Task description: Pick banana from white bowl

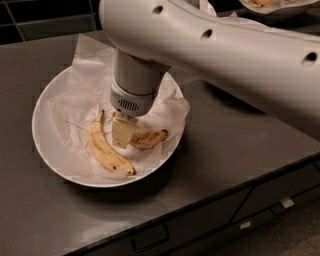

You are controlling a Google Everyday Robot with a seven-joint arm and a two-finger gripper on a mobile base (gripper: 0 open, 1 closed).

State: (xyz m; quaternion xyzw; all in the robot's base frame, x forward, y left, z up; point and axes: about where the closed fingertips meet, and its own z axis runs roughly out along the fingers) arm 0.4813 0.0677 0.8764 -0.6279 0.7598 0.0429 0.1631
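The white bowl (pixel 42 125) is wide and shallow, lined with crumpled white paper, and sits on the dark counter at the left. The banana (pixel 149 138), small, curved and brown-freckled, lies in the bowl's right half. My gripper (pixel 123 133) points straight down into the bowl and rests at the banana's left end, covering that end. The banana still lies on the paper. The big white arm crosses the top and right of the view.
A paler, straighter banana (pixel 106 151) lies just left of my gripper in the same bowl. Another bowl (pixel 280 7) shows at the top right edge behind the arm. The counter's front edge has drawers with handles (pixel 148 238) below it.
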